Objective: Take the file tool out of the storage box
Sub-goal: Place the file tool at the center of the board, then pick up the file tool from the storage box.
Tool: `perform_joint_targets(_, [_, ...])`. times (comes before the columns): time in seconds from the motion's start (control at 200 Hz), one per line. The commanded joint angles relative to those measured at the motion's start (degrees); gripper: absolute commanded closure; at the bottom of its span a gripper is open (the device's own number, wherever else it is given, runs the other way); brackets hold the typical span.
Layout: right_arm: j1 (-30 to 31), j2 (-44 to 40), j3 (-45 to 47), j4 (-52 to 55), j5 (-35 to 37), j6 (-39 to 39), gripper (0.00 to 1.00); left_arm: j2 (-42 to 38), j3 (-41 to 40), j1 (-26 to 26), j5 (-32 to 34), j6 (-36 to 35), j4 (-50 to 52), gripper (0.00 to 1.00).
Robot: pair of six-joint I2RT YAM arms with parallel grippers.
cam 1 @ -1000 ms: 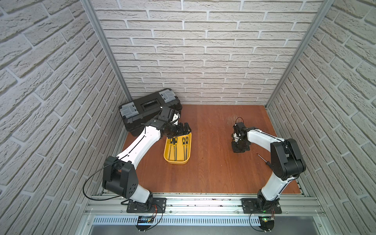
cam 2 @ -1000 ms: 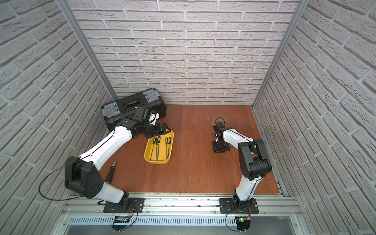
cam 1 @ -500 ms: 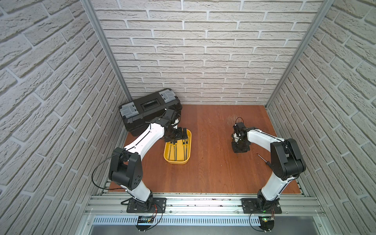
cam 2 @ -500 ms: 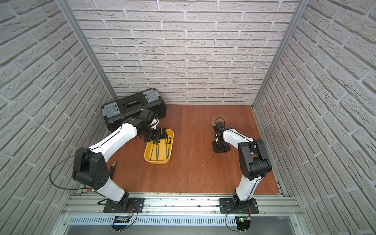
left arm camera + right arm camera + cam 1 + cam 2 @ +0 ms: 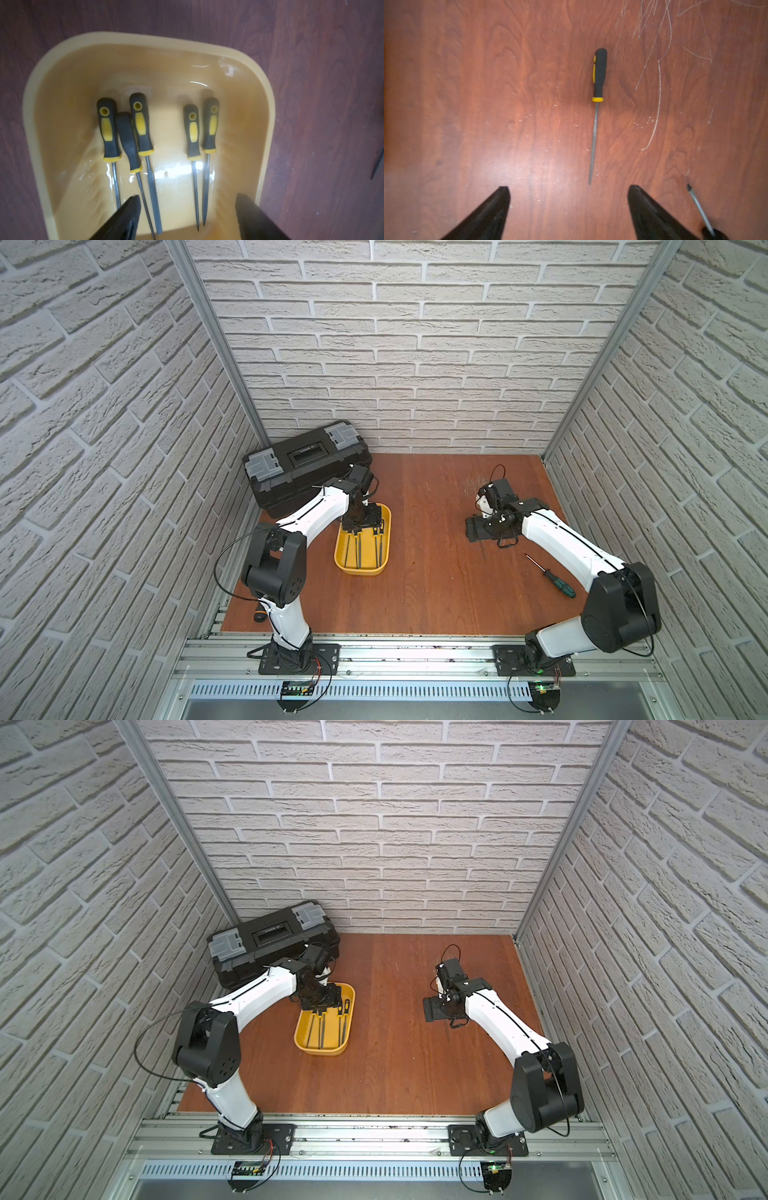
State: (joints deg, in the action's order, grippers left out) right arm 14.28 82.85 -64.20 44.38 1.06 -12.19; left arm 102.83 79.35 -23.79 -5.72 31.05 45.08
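Left pincer (image 5: 187, 199) hangs right over the storage box (image 5: 268, 116), its jaws parted and nothing caught between them. The dark fingertips (image 5: 133, 205) frame the metal shafts below without touching. Down in that yellow tray lie five files (image 5: 141, 124), black-and-yellow handles all pointing the same way. Three are bunched together, the middle one turned to show plain black, and then comes a gap before a close pair. In both top views the box sits on the bench (image 5: 428, 593) just in front of the black toolbox (image 5: 303, 464), and the left arm's wrist covers its far end.

Across the way, the right pincer (image 5: 569, 189) is spread wide and holds nothing at all. A file tool (image 5: 599, 83) lies flat on the bare wood ahead of it, well clear of the storage box. Its handle points away from the fingers and its tip is toward them, apart from both. A green-handled screwdriver (image 5: 561, 587) rests on the bench near the right arm. Its shaft shows beside one right finger in the wrist view.
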Motion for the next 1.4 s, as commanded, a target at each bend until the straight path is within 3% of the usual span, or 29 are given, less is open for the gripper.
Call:
perform_joint_targets(0.0, [0.55, -5.42, 0.49, -1.66, -6.40, 0.74, 0.00, 2.03, 2.09, -0.55, 2.39, 0.00, -0.72, 0.28])
perform_joint_targets(0.195, [0.62, -12.02, 2.57, -5.11, -11.99, -0.36, 0.00, 5.59, 3.76, -0.80, 3.40, 1.01, -1.94, 0.44])
perform_joint_targets(0.465, [0.66, -16.09, 4.86, -8.75, -18.43, 0.63, 0.00, 10.84, 6.11, -1.00, 4.29, 2.24, -3.67, 0.48])
perform_joint_targets(0.875, [0.66, -16.03, 5.71, -9.66, -18.38, 0.43, 0.00, 16.22, 9.54, -1.74, 6.30, 2.73, -4.30, 0.58])
perform_joint_targets(1.395, [0.66, -16.48, 6.02, -9.22, -17.85, 0.81, 0.00, 17.91, 9.33, -2.05, 7.47, 2.79, -4.59, 0.79])
